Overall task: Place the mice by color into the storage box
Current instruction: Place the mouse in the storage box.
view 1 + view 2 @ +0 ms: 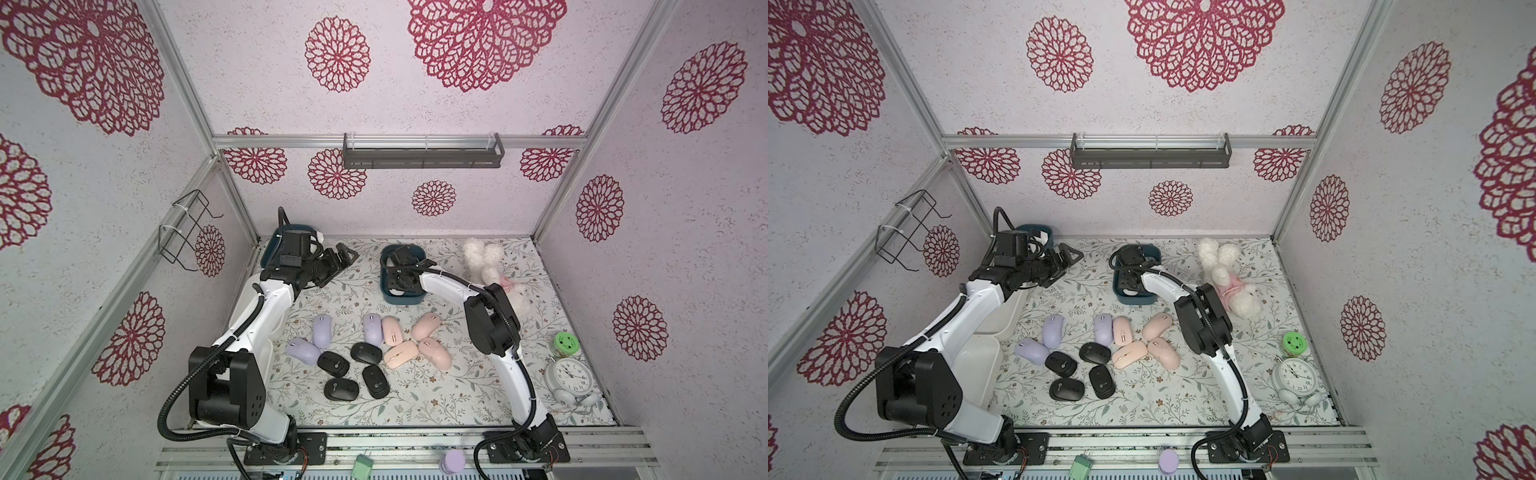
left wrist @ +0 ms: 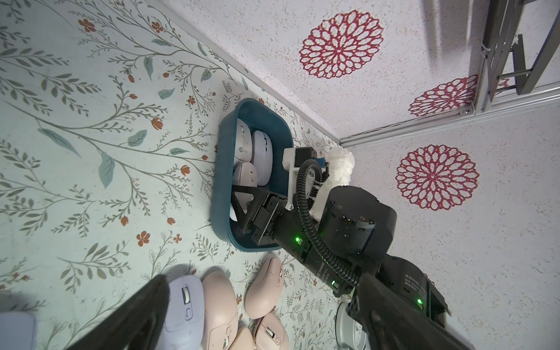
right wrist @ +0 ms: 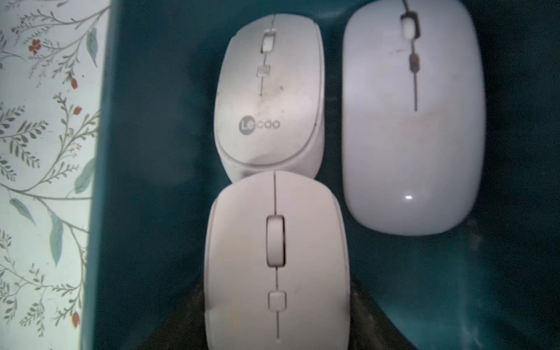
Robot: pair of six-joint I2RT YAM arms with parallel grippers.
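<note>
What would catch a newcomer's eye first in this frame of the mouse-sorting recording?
In the middle of the table lies a cluster of mice grouped by colour: lilac mice, black mice and pink mice. Behind them the right pincer reaches into a blue box that holds three white mice. A fluffy white toy lies at the table's far right.

Table contents by count. Mice, fourteen in all: four black mice [image 1: 375, 381] at near centre, four pink mice [image 1: 435, 352] to their right, three lilac mice [image 1: 322, 330] left of the pink, and three white mice [image 3: 269, 97] inside a box. Teal boxes [image 1: 405, 300]: two, at far centre and far left. White trays [image 1: 982, 365]: two, at the left edge. On the right: one plush toy [image 1: 486, 257], one alarm clock [image 1: 571, 374], one green-lidded jar [image 1: 566, 344].
</note>
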